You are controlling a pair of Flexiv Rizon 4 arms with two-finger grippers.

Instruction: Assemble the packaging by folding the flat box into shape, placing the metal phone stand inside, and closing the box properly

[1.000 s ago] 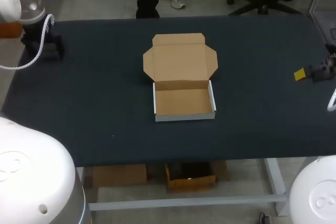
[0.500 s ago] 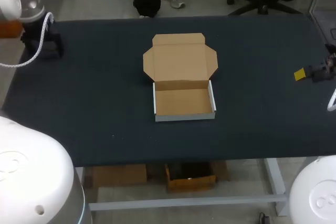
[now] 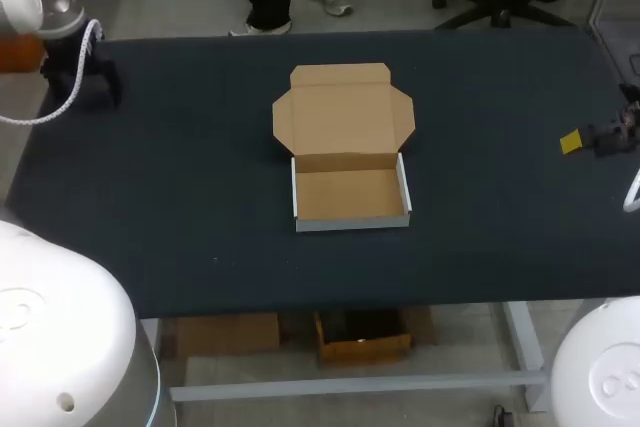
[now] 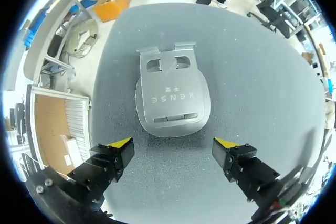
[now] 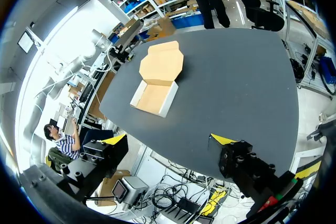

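While looking down from head camera, found box (image 3: 350, 162) mid table (image 3: 200, 197), tray folded, lid open; saw no stand.

Via left wrist: found metal stand (image 4: 170, 95) flat, just ahead of left gripper (image 4: 173, 142), spread wide, empty. Judged rigid, weighty, slick; best pinched across side edges.

Via right wrist: saw right gripper (image 5: 169, 139) wide, empty, far from box.

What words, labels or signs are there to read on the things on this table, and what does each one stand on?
On the phone stand: one short row of raised letters with a small mark beside it, mid-plate; seen upside down from the left wrist and too faint to quote reliably.
On the cardboard box: no print shows on its inside or its open lid.
On the table: none.
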